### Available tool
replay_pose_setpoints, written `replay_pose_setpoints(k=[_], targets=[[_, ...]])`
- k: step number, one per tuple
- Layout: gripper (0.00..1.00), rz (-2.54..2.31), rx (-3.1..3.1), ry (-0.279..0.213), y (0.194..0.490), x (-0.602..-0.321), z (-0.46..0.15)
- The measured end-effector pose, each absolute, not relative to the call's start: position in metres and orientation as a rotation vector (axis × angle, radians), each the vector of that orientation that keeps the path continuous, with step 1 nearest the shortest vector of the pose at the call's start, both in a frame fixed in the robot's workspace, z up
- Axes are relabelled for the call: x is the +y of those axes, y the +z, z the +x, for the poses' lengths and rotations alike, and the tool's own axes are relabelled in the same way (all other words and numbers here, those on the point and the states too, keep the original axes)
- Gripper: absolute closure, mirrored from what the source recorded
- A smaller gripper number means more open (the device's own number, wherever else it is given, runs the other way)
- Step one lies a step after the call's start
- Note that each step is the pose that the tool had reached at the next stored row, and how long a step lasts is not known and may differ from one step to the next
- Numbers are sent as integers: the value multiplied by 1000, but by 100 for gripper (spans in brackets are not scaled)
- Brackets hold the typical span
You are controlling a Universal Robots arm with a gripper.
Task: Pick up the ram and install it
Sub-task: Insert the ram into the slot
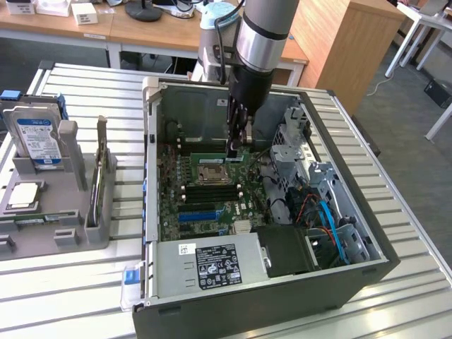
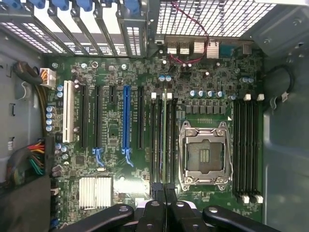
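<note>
The ram (image 2: 164, 135) is a thin green stick seen edge-on, held in the air by my gripper above the black memory slots beside the processor socket (image 2: 203, 154) of the motherboard (image 2: 116, 130). Its length matches the slots below it. In the exterior view the ram (image 1: 212, 157) appears just behind the socket inside the open computer case (image 1: 152, 141). My gripper (image 2: 164, 189) is shut, its two black fingertips pressed together at one end of the ram, in line with it. Seen from outside, the gripper (image 1: 236, 148) reaches straight down into the case onto that end. The fingertips pinch the stick.
A grey fixture (image 1: 67, 212) at the exterior view's left holds a hard drive (image 1: 34, 138) and a square silver chip (image 1: 21, 194). Inside the case are the power supply (image 1: 212, 263), a metal drive cage (image 1: 311, 159) and blue and orange cables (image 1: 326, 215). Case walls surround the gripper.
</note>
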State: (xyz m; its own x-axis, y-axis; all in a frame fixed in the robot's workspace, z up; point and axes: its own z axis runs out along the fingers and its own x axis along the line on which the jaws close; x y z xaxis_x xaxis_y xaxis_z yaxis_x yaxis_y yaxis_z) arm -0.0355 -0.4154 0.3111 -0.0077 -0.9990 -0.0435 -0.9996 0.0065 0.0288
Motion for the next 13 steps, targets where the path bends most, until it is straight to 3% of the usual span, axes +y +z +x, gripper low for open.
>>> replay_pose_setpoints(k=[13], targets=[[88, -2200, 2227, 80, 297, -415, -36]])
